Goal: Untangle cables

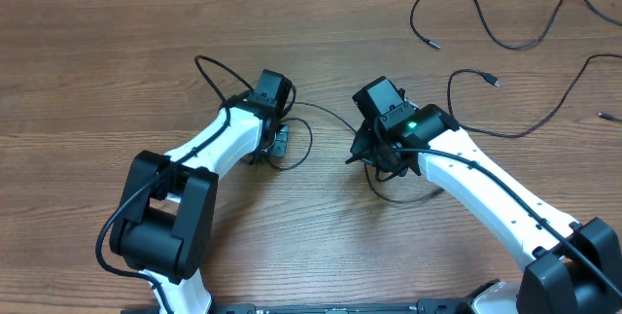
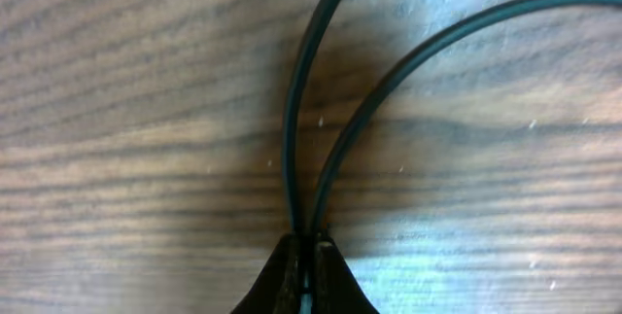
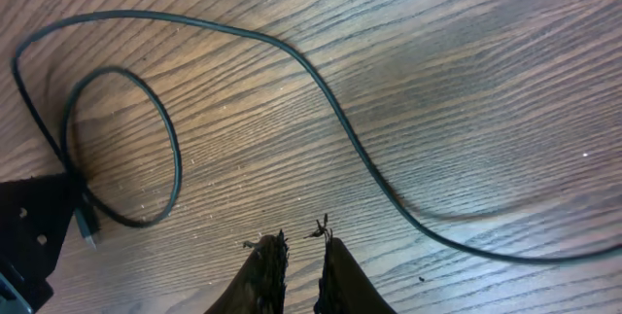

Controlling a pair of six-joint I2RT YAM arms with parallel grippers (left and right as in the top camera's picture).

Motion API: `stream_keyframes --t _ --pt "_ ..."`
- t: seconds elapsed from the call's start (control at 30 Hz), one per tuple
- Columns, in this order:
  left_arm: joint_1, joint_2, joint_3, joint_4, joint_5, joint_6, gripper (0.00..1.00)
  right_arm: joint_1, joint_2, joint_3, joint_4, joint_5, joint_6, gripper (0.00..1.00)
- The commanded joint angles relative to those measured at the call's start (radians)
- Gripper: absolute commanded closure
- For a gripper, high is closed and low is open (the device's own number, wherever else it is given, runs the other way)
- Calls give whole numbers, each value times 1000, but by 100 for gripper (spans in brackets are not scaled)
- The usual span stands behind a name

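Left gripper (image 2: 307,263) is clamped on two strands of the looped black cable (image 3: 342,124), which lies on the wooden table (image 1: 97,42) between the arms. Right gripper (image 3: 301,251) has its jaws nearly together; it grips nothing. Loose cables (image 1: 486,24) lie apart at the far right, so this loop is probably the last one not yet freed.

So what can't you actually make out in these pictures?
- Left wrist view: the two cable strands pinched in the left gripper leave by the top and right edges, so whether they are one cable or two is unclear.
- Overhead: the far cables' plugs are too small to identify.
- Right wrist view: the long cable runs off the right edge, and a dark block is cut off at the lower left.
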Motion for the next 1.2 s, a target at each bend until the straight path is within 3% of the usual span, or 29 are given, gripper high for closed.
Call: stream_keyframes --t 0.0,0.17,0.27,0.47,0.7,0.93,1.17 --pt "1 17 56 -35 1 -30 96 -1 4 6 5 -1 7 85" --pt "1 17 96 -90 1 -29 90 -1 4 6 5 -2 7 84" --pt "1 17 96 -116 2 -29 73 -1 4 6 5 -2 7 84" --pt "1 17 95 -154 51 -29 58 -1 4 6 10 -1 7 84" --pt "1 18 93 -144 108 -30 59 -1 4 6 10 -1 7 83" --pt "1 18 73 -69 95 -11 57 -1 4 6 9 -1 7 83" --pt "1 18 62 -59 41 25 61 -1 4 6 4 -2 6 83"
